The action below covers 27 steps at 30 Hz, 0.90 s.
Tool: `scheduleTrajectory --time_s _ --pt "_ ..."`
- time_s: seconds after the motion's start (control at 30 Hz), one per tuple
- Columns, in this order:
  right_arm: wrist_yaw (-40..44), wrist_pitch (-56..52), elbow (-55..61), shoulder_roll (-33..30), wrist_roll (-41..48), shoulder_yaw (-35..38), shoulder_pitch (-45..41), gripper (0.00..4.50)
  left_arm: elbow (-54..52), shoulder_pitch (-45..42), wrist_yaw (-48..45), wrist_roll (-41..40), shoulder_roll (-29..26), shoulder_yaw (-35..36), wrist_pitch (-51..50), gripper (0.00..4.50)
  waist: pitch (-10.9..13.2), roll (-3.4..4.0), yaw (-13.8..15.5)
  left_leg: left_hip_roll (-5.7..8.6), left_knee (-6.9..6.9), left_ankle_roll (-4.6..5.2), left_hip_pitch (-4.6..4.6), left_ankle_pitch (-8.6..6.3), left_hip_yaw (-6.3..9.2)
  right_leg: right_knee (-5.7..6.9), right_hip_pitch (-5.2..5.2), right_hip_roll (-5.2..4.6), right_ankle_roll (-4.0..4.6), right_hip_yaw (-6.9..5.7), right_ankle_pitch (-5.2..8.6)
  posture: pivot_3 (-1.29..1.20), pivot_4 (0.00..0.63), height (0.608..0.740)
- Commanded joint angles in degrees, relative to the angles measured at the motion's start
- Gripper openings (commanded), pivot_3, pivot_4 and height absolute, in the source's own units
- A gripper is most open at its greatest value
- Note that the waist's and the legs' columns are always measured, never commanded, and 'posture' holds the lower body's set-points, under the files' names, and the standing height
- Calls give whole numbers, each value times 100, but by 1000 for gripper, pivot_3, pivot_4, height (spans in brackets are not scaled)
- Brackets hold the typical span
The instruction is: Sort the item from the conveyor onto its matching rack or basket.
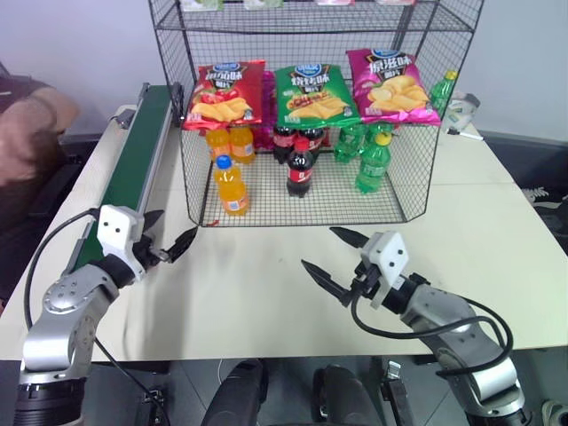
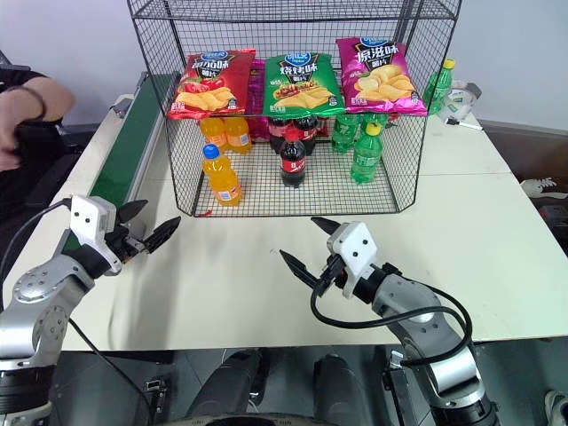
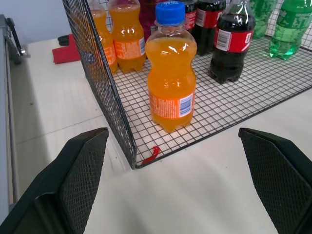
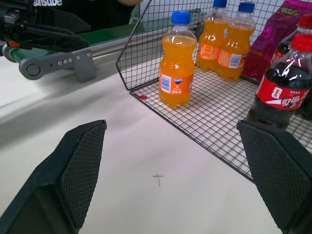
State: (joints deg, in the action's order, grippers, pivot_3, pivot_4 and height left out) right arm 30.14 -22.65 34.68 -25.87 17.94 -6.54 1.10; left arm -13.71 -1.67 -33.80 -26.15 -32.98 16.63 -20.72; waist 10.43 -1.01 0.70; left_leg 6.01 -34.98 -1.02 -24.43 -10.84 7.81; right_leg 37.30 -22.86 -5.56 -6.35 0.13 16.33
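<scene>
The item, a small orange soda bottle (image 1: 232,186) with a blue cap, stands upright at the front left corner of the bottom shelf of the black wire rack (image 1: 408,191). Two more orange bottles (image 1: 230,142) stand behind it. The dark green conveyor (image 1: 133,160) runs along the table's left side, and no bottle is on the part I see. My left gripper (image 1: 170,234) hovers open over the table just left of the rack's front corner, pointing at the item (image 3: 170,83). My right gripper (image 1: 319,248) hangs open in front of the rack's middle, holding nothing.
Three chip bags (image 1: 311,96) lie on the rack's upper tier. Cola bottles (image 1: 300,164) and green bottles (image 1: 373,161) stand on the bottom shelf. A person's arm (image 1: 27,133) is at the far left beside the conveyor. A green bottle (image 1: 441,89) stands behind the rack, right.
</scene>
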Motion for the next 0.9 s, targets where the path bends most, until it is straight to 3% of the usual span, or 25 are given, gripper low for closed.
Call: scheduleTrajectory --time_s 0.03,0.9 --pt "-8 98 115 43 -49 -36 -105 4500 -130 6 17 35 1 90 128 4459 0 0 0 0 0 0 0 0 0 0 0 0 0 0 0 0 150 740" --pt "149 135 -64 117 -19 -31 -257 4500 -164 6 507 231 98 246 -10 4459 0 0 -1 0 1 0 0 0 0 -2 -1 1 0 0 0 0 150 740"
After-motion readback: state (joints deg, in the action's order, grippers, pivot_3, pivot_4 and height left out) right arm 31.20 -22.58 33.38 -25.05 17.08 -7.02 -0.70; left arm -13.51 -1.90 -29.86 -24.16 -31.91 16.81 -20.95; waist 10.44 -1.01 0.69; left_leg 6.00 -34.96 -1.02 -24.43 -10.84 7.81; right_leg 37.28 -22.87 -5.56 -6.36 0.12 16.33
